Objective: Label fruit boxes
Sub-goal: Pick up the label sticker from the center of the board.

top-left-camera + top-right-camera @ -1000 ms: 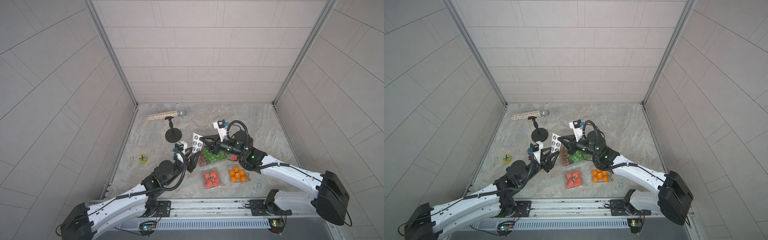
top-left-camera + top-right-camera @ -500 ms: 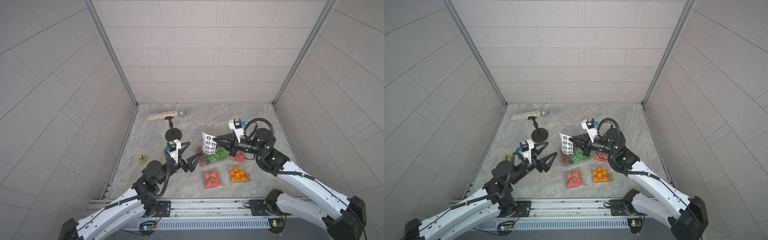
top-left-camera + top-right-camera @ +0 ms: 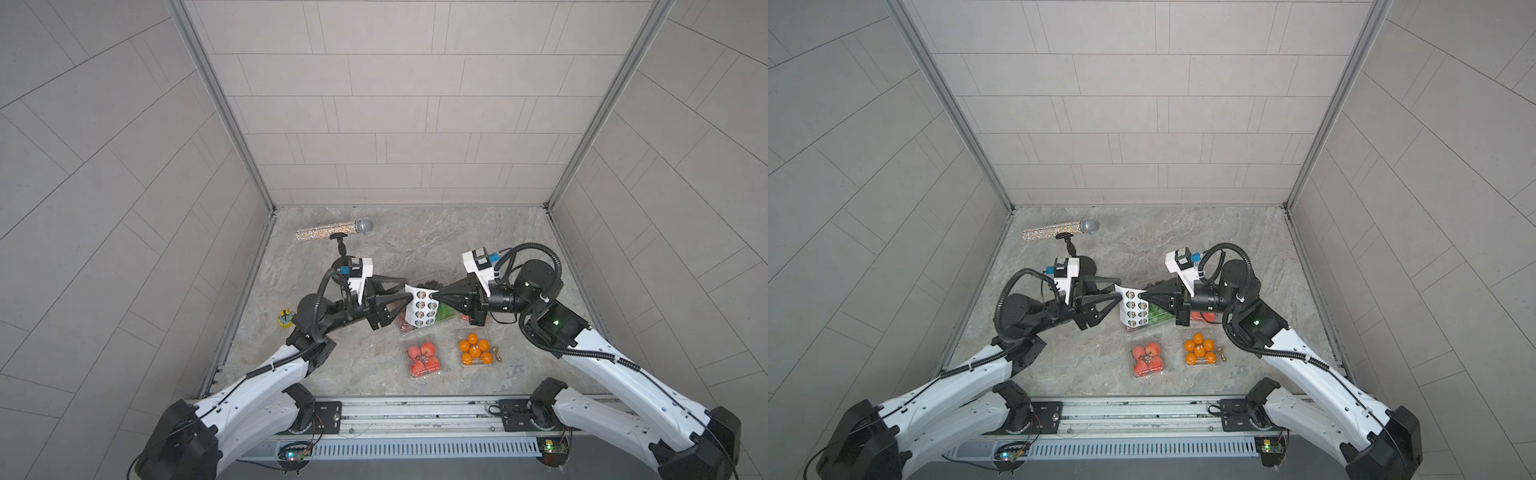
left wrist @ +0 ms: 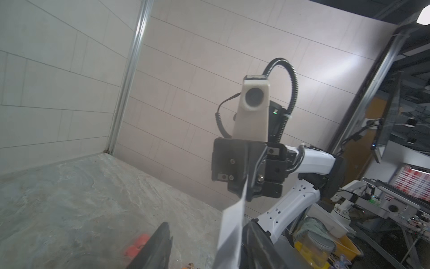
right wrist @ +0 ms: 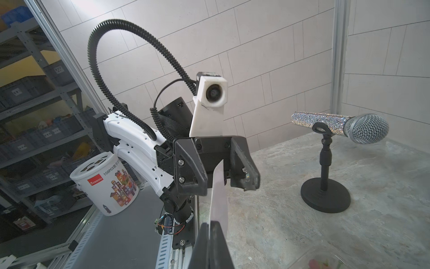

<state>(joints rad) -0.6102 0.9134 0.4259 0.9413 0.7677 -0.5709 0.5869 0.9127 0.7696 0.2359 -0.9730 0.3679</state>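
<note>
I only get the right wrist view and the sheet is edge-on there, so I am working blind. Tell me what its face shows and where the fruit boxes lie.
Observer: The sticker sheet carries round stickers in two columns, seen in both top views.
Operator: Go on, say what lies beneath it.
Observer: The box of green grapes lies under the sheet, partly hidden by it.
Operator: Name two more boxes.
Observer: The box of oranges and a box of red fruit sit side by side, not touching, nearer the rail.
</note>
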